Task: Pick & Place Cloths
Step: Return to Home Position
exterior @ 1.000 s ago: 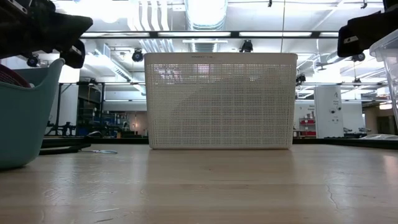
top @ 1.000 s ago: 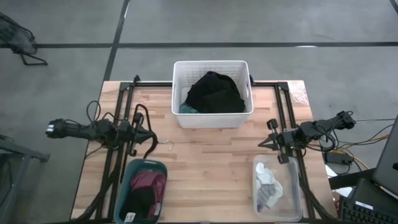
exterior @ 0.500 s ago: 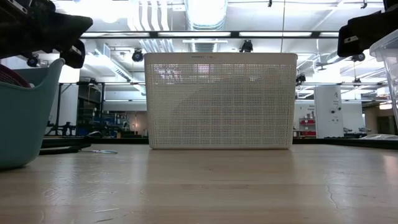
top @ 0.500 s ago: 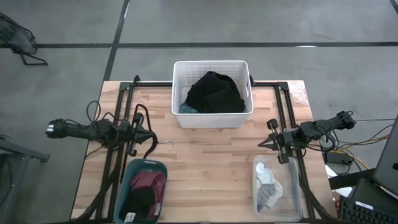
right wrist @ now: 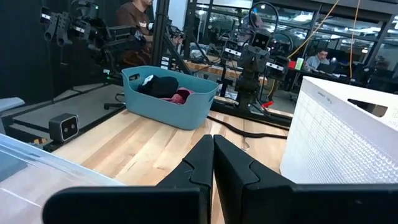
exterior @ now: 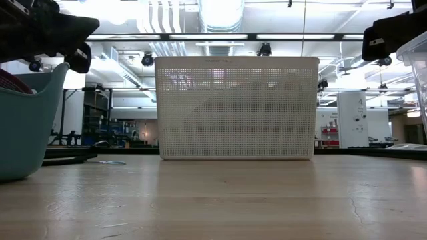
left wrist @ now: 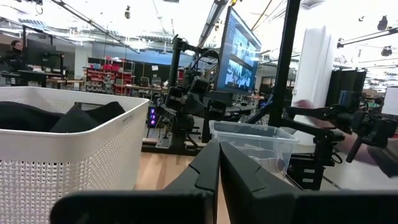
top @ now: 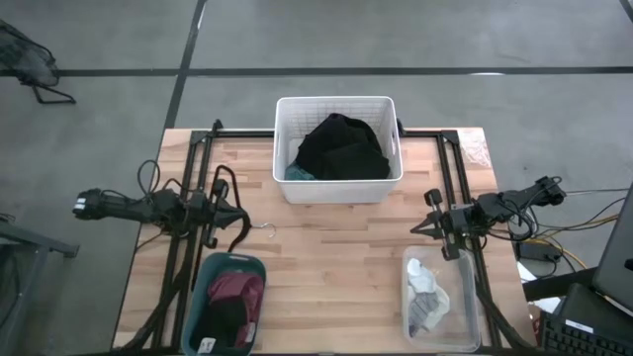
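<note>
Black garment [top: 341, 146] sits heaped in the white basket [top: 334, 100], mid far edge of the counter [top: 336, 247]. A teal cloth [top: 294, 173] peeks out beside it. Maroon piece [top: 235, 289] plus something dark lie in the teal tub [top: 198, 287], near-left corner. White and grey socks [top: 427, 295] are in the clear container [top: 473, 307], near-right corner.

We read that as sorted by type: big items in the basket, small ones split between the two bins. We see no cloth loose on the wood, so sorting looks done.

Left hand [left wrist: 219, 149] hangs just in from the left edge, fingers pressed together, holding nothing. Right hand [right wrist: 212, 143] mirrors it near the right edge, closed and empty. We take it as a parked pose, clear of all three bins.

Writing: a white tag [top: 206, 345] in the tub, too small to read. No brand legible anywhere.
</note>
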`<control>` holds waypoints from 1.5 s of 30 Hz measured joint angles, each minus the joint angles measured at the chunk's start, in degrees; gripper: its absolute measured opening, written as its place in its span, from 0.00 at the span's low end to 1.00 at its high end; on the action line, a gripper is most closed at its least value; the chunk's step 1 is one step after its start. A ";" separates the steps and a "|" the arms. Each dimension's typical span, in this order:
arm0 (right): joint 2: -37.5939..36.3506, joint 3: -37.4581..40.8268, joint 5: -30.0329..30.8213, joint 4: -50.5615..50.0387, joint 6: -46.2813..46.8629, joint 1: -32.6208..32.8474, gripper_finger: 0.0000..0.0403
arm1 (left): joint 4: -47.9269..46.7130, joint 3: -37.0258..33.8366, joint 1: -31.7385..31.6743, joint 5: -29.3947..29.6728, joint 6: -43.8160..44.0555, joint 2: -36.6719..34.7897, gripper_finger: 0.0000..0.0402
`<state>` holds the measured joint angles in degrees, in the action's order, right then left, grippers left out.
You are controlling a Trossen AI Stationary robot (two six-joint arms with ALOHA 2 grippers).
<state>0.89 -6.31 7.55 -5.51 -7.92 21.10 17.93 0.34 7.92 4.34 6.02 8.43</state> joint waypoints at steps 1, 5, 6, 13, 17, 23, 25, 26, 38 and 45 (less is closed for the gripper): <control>0.00 0.00 -0.01 0.00 0.20 0.00 0.02 | 0.00 0.00 0.00 -0.02 0.00 0.00 0.04; 0.00 0.00 0.00 -0.01 0.79 0.00 0.02 | -0.01 0.00 0.00 -0.04 0.00 0.00 0.04; 0.00 0.00 0.00 0.01 0.36 0.00 0.02 | 0.00 0.00 -0.01 -0.04 0.01 0.00 0.04; 0.00 0.00 -0.02 0.02 0.93 0.00 0.02 | -0.01 0.00 0.00 -0.20 0.00 0.00 0.04; 0.00 0.00 0.01 0.00 0.01 0.00 0.02 | -0.01 0.00 0.00 -0.19 0.00 0.00 0.05; 0.00 0.00 -0.01 -0.01 0.40 -0.01 0.02 | -0.02 0.00 0.00 -0.15 0.00 0.00 0.04; 0.02 0.00 -0.02 -0.01 -0.01 0.00 0.02 | 0.00 0.00 0.00 -0.13 0.00 0.00 0.04; 0.02 0.00 -0.02 0.00 0.09 0.00 0.02 | -0.02 0.00 0.00 -0.13 0.00 0.00 0.04; 0.02 0.00 -0.02 0.02 0.93 -0.01 0.02 | -0.01 0.00 -0.01 0.10 0.01 0.00 0.05; 0.02 0.00 -0.02 0.02 0.71 -0.01 0.02 | -0.02 0.00 0.00 0.07 0.00 0.01 0.04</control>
<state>0.91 -6.31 7.53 -5.50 -7.20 21.09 17.91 0.34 7.92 4.40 6.02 8.43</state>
